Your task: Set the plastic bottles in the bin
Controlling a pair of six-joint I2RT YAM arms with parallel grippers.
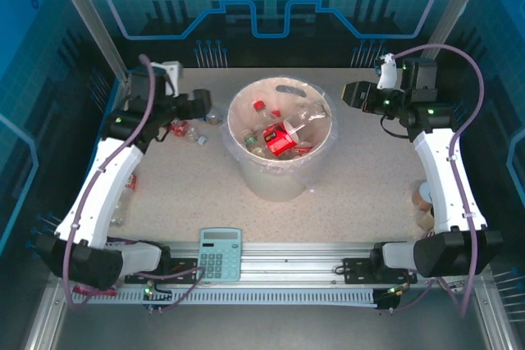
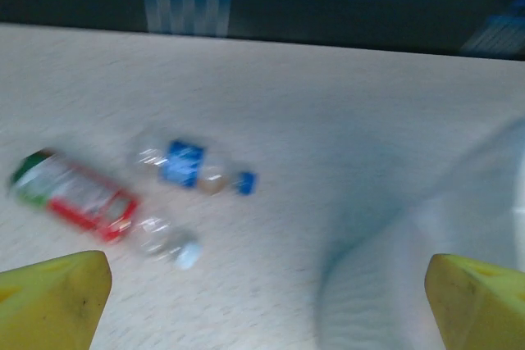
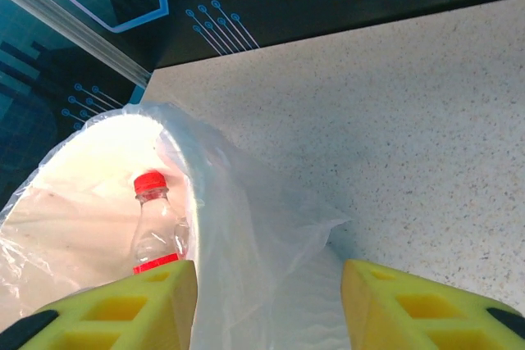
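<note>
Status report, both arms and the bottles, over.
Left end effector open, empty, near two loose bottles. Right end effector open, empty, at the bin. Several bottles inside. Nothing in the way.

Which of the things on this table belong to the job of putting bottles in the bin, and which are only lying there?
For the job:
- bin
- bottles inside it
- red-label bottle and blue-label bottle, lying on the table left of the bin

Only lying about:
- calculator, at the near edge between the arm bases
</note>
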